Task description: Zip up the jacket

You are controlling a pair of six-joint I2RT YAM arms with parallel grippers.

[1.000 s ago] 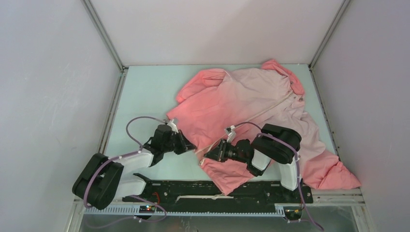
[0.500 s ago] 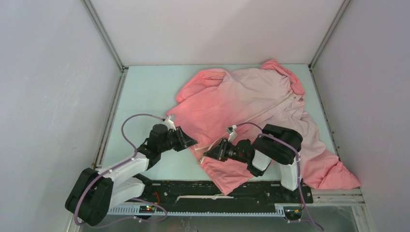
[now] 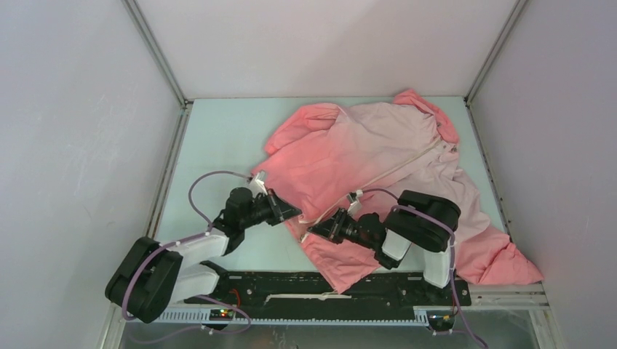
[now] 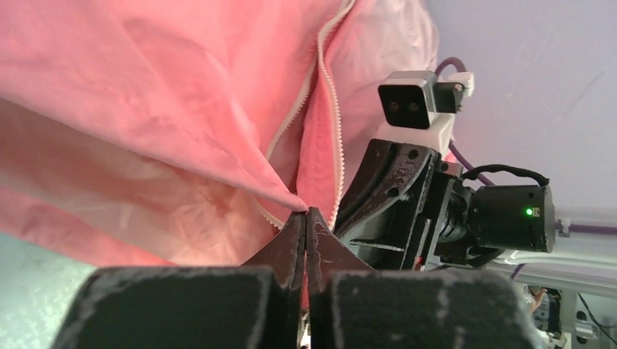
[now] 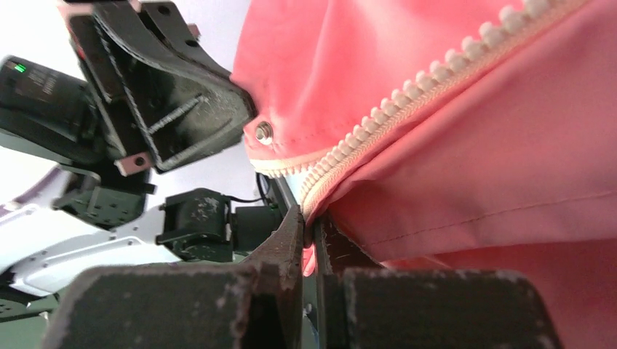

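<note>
The jacket (image 3: 364, 156), coral pink fading to pale pink, lies spread on the table with its light zipper (image 3: 407, 163) running diagonally. The lower part of the zipper is open. My left gripper (image 3: 294, 212) is shut on the bottom corner of one front panel; in the left wrist view (image 4: 305, 212) its jaws pinch the pink hem beside the zipper teeth (image 4: 336, 109). My right gripper (image 3: 313, 232) is shut on the other panel's bottom edge; in the right wrist view (image 5: 311, 222) pink fabric is pinched between the jaws, just under the zipper teeth (image 5: 407, 98). The two grippers are close together.
The jacket's right sleeve (image 3: 502, 262) drapes toward the table's front right corner. Pale walls enclose the table (image 3: 218, 138) on the left, back and right. A black base rail (image 3: 327, 287) runs along the near edge.
My left gripper has risen at the jacket's bottom hem and is shut on it. My right gripper has risen slightly while still holding its panel.
</note>
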